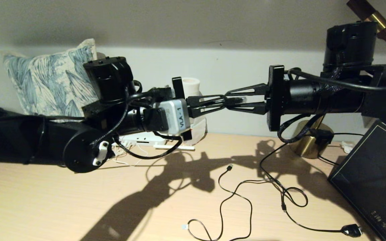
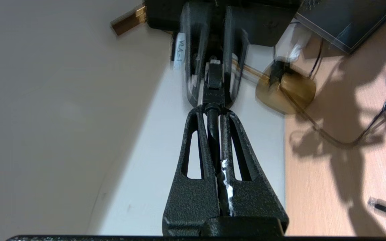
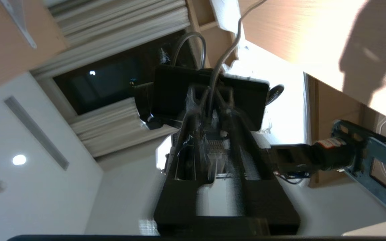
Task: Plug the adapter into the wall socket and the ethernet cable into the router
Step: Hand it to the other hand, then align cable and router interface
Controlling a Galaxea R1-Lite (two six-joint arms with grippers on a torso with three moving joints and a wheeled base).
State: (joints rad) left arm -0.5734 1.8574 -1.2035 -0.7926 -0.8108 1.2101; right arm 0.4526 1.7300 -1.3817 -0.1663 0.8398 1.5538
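While two grippers meet at centre frame, the left gripper (image 1: 221, 102) clamps the ethernet cable (image 2: 213, 130) behind its plug, which sits between the right gripper (image 1: 228, 98) fingers; two thin cords (image 1: 236, 194) trail across the desk (image 1: 45, 201) below.

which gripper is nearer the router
Left. The left gripper hangs above the router, just to its right; the right gripper meets it tip to tip from farther right.
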